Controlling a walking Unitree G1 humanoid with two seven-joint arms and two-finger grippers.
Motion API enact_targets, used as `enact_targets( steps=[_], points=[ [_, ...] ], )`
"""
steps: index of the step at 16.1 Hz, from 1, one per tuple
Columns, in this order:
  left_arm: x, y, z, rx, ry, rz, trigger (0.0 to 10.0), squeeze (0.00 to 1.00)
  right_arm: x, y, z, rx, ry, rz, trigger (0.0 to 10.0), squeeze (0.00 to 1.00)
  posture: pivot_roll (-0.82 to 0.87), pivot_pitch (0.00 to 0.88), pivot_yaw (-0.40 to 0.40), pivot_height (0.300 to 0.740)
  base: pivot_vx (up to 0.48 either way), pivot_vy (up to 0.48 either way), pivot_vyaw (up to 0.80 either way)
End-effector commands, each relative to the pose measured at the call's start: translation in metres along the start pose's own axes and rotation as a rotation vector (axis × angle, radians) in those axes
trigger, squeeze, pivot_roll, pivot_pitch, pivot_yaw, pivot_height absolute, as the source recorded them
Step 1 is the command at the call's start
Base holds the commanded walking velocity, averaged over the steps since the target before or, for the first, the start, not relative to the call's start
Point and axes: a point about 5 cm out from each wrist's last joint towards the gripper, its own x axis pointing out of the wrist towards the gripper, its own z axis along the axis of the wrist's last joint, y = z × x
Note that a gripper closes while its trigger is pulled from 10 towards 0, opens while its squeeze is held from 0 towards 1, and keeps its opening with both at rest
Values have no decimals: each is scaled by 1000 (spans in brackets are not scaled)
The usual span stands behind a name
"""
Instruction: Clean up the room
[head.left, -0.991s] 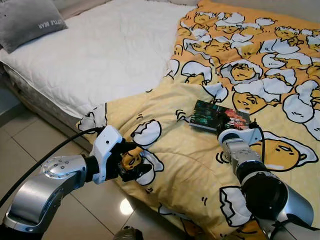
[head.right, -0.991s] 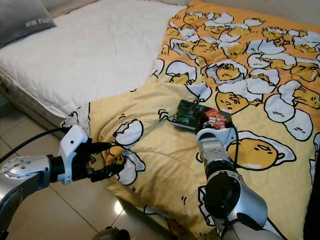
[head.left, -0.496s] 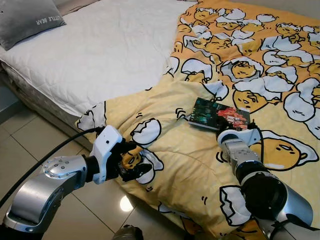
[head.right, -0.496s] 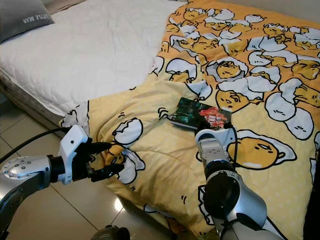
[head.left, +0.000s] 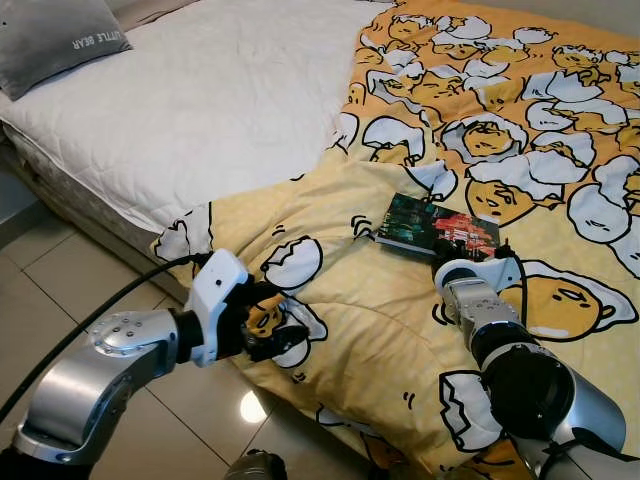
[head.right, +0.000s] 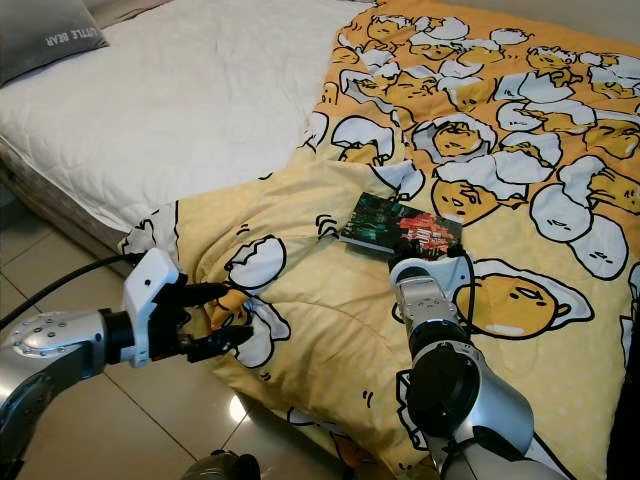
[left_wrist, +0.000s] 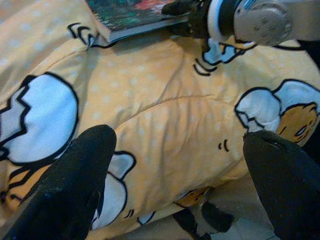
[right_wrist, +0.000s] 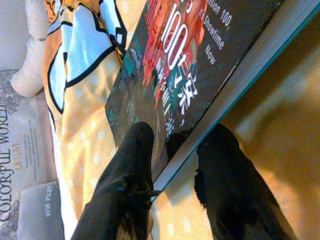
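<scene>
A dark book (head.left: 437, 225) with a red and green cover lies flat on the yellow egg-print blanket (head.left: 380, 340) near the bed's foot. My right gripper (right_wrist: 180, 145) is at the book's near edge. One finger (right_wrist: 132, 165) rests on the cover and the other is underneath, so it is shut on the book (right_wrist: 200, 65). My left gripper (head.left: 272, 318) is open beside the blanket's hanging corner, low by the bed's side. Only blanket (left_wrist: 170, 130) lies between its fingers (left_wrist: 75, 180).
A white quilted mattress (head.left: 210, 110) fills the bed's left half, with a grey pillow (head.left: 55, 40) at its far corner. Tiled floor (head.left: 60, 280) runs along the bed's side under my left arm. A black cable (head.left: 100, 305) trails from that arm.
The camera shifted slightly a second ago. My left arm has edged a little toward the blanket. The right gripper and the book have hardly moved.
</scene>
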Motion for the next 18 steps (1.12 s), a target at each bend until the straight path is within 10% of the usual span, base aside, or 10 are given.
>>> enact_targets(
  steps=[1, 8, 14, 18],
  points=[
    [1, -4, 6, 20, -25, -38, 10000, 969, 1, 4, -2, -9, 1, 14, 0, 0, 42, 74, 37, 740, 0, 0, 0],
    [2, -2, 21, 24, -178, 24, 10000, 961, -3, -3, 0, 6, 9, 112, 0, 0, 8, 0, 38, 740, 0, 0, 0],
    [-7, 17, 27, 38, -313, 316, 10000, 973, -12, 2, 27, -49, 14, 305, 0, 0, -5, 0, 34, 740, 0, 0, 0],
    [-13, 40, 40, 45, -441, 492, 10000, 988, -29, 31, 31, -393, 179, 633, 0, 0, 9, 0, 38, 740, 0, 0, 0]
  ],
)
